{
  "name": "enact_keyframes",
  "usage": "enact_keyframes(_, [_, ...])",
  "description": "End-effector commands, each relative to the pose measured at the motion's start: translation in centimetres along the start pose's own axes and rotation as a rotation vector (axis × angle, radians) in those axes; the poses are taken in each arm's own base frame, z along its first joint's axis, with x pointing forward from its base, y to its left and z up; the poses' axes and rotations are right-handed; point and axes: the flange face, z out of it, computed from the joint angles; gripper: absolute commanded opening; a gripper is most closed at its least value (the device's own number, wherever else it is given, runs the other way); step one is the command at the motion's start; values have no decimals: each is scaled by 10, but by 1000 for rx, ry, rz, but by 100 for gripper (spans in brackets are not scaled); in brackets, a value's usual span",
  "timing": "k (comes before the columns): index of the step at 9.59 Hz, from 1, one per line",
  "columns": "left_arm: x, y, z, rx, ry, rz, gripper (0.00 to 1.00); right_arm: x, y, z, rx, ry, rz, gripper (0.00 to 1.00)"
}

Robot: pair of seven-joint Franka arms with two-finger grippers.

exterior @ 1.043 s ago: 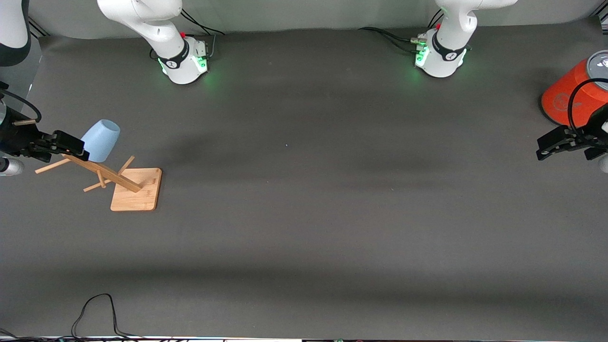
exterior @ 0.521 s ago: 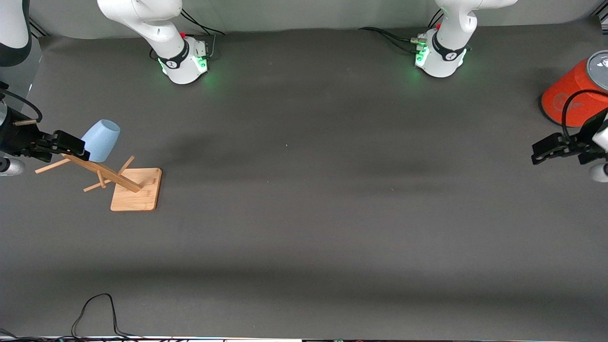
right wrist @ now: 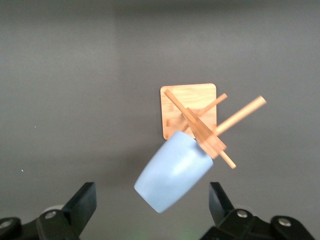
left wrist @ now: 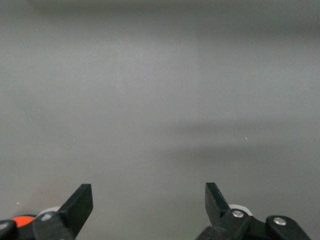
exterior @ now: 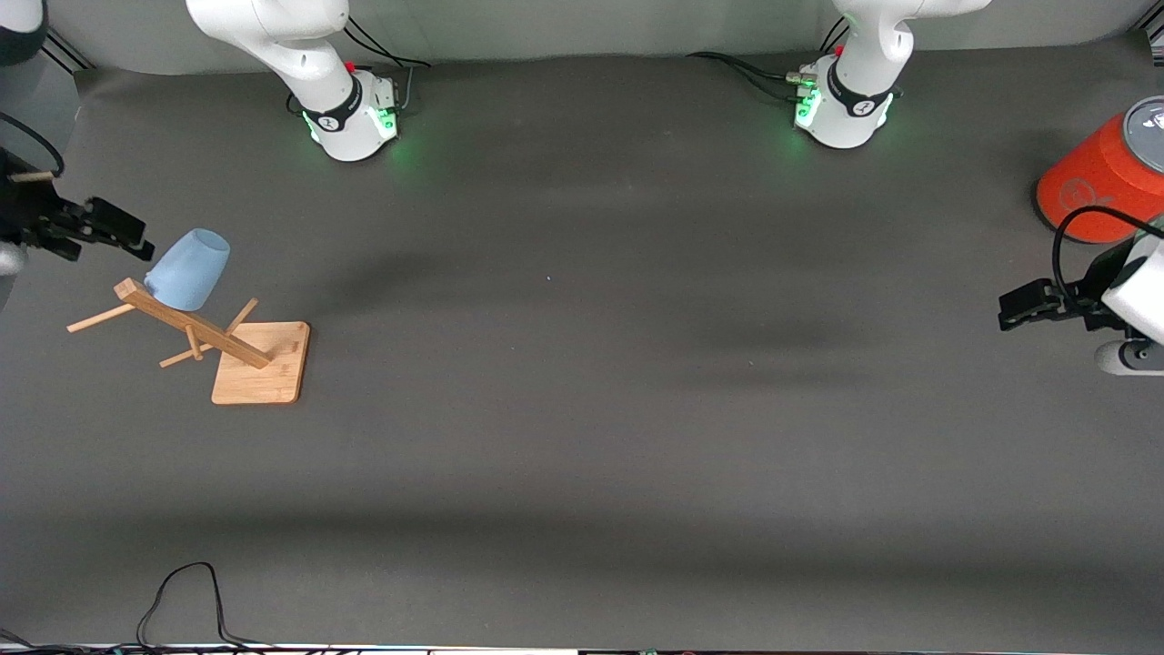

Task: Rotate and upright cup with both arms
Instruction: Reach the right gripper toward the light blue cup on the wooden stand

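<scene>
The orange cylinder (exterior: 1105,177) is running off the frame edge, as is the right arm above its wrist — the cup (exterior: 186,269) is hiding the wooden rack (exterior: 259,362)'s peg inside it

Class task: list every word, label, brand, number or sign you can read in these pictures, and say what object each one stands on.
No text can be read.
Orange cylinder: a round pale emblem on its side, too blurred to read.
Its grey top: a small white mark, unreadable.
Dark bands on the arm bases: a small white logo, too small to read.
Cup, wooden rack: no markings.
</scene>
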Motion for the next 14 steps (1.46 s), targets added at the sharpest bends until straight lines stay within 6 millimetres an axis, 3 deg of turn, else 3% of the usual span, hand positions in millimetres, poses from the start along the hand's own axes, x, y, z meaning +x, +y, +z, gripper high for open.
enact_keyframes(1, [7,2,3,-1,14,15,100,-8,10,6,-5,-16,87,100])
enact_keyframes(7, [9,5,8,-5,6,17,100,-14,14,21,23,-103,797,100])
enact_keyframes(14, [10,5,13,-5,-1,18,100,-27,21,121,33,-97,858,100])
